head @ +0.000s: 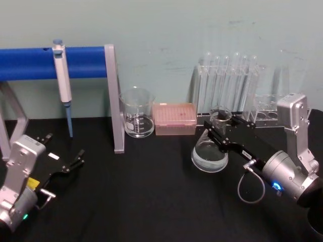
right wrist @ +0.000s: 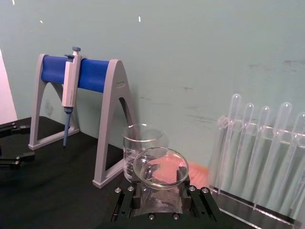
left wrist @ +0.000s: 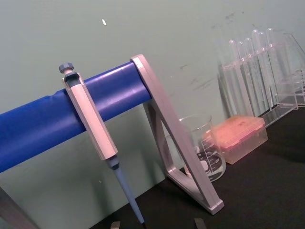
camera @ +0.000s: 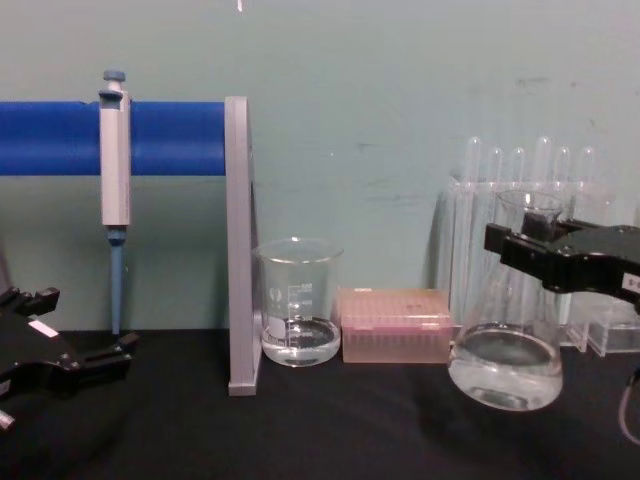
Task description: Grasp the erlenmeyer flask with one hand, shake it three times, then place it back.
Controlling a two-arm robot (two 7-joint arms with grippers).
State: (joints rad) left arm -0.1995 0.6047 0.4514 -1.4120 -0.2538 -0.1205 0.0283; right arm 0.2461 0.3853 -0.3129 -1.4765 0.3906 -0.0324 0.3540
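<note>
On the right half of the black desk (head: 151, 201), the erlenmeyer flask (head: 210, 153) sits in front of the test-tube rack (head: 229, 88), just right of the pink tip box (head: 174, 119). Its long axis runs close to vertical, with the wide base down and the flared mouth up. The neck is tipped slightly toward the robot's right. A little clear liquid lies in the base. The right tool (head: 221, 122) comes in from the right and is clenched on the flask's neck, one finger on each side below the rim. Whether the base touches the desk I cannot tell. The left tool (head: 65, 147) hangs low over the desk's left side, fingers spread and holding nothing, near the pipette (head: 62, 75) on its blue stand (head: 30, 63). A glass beaker (head: 137, 113) stands left of the tip box.
</note>
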